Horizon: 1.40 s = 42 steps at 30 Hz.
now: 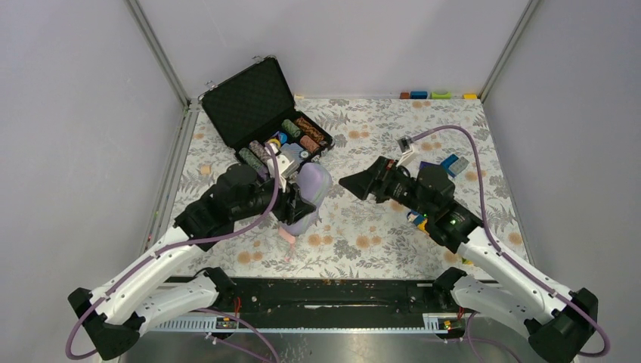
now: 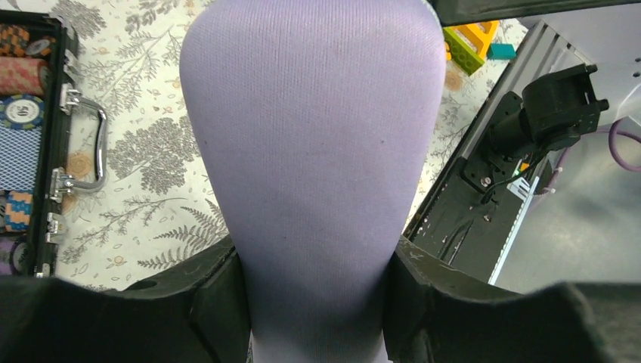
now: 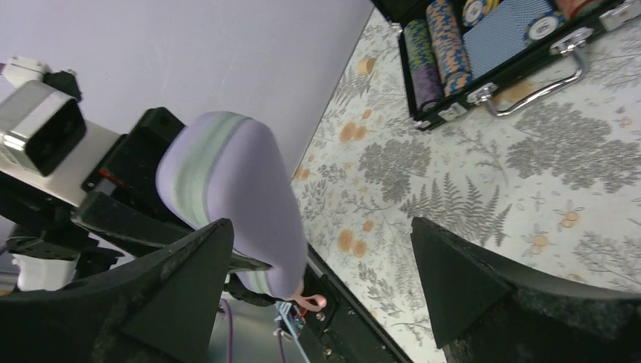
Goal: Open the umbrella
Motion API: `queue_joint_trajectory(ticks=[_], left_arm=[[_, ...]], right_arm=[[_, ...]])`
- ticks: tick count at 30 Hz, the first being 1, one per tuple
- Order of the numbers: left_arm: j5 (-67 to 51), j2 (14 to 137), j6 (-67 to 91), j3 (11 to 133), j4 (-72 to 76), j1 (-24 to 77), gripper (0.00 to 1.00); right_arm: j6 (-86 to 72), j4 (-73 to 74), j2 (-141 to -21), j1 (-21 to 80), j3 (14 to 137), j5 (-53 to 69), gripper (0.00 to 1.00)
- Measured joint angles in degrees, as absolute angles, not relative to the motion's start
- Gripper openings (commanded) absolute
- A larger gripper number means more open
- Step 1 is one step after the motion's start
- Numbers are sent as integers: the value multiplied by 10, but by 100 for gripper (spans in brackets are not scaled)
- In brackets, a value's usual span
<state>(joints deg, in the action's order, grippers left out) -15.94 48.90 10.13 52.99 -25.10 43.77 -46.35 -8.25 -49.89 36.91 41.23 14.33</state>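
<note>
The left gripper [image 2: 317,291] is clamped around a lilac fabric sleeve [image 2: 310,151] beside the poker chip case [image 1: 264,113], a pink strap hanging from its lower end, while the right gripper [image 3: 321,227] hovers nearby, jaws wide apart.

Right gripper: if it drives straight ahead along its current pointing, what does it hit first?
Most likely the lilac sleeve held in the left gripper; the open right gripper points at it. Depth is unclear, so it might only clip it.
</note>
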Motion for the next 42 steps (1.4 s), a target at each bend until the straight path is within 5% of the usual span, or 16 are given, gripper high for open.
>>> queue_joint_trajectory(ticks=[16,37,42], left_arm=[[-114,530,111,530,-278,473,37],[-86,536,123,530,-305,480,41],[-66,537,122,530,-309,480,41]], right_arm=[[-506,-140,-537,527,427,-13,84],[-501,-104,-653,570,481,-85,82],[-501,-125,-675,577,482,-83,71]])
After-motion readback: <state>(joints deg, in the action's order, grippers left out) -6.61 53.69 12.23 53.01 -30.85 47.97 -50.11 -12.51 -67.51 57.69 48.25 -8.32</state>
